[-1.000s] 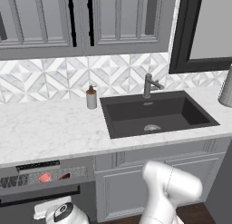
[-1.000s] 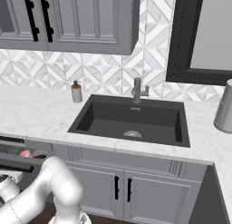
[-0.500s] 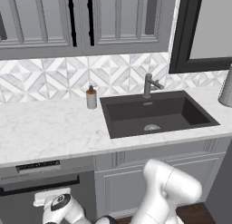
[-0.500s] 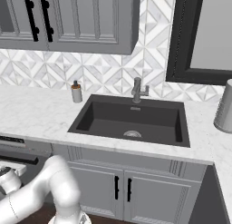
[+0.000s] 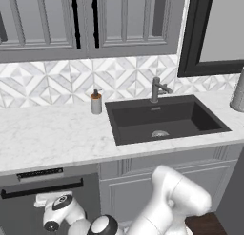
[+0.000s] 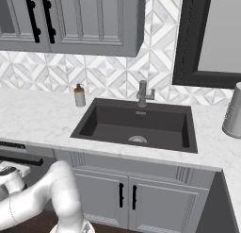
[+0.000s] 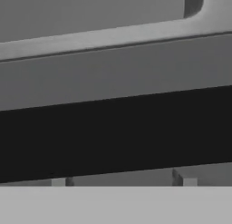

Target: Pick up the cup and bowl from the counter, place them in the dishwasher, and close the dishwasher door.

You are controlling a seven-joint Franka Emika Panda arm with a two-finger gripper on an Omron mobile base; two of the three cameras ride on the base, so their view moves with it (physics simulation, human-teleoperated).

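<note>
Found the dishwasher door point(image 5: 19, 215) upright under the counter point(image 5: 52, 134), down and to the left of the sink point(image 5: 162, 117), with its black bar handle point(image 5: 42, 189) just below the control strip point(image 5: 40, 173). Looked shut or very nearly so, though could not rule out a last sliver of gap. Saw the gripper point(image 7: 120, 181) pressed up close to that handle, fingertips point(image 7: 58, 182) spread wide apart and clasping nothing. Could not tell where the cup and bowl lay; judged them racked behind the door, which would leave at most a final push. Counted along the counter: one sink, one faucet point(image 5: 156, 89) behind it, one soap dispenser point(image 5: 96, 102) left of it, one grey canister point(image 5: 237, 91) far to its right.
</note>
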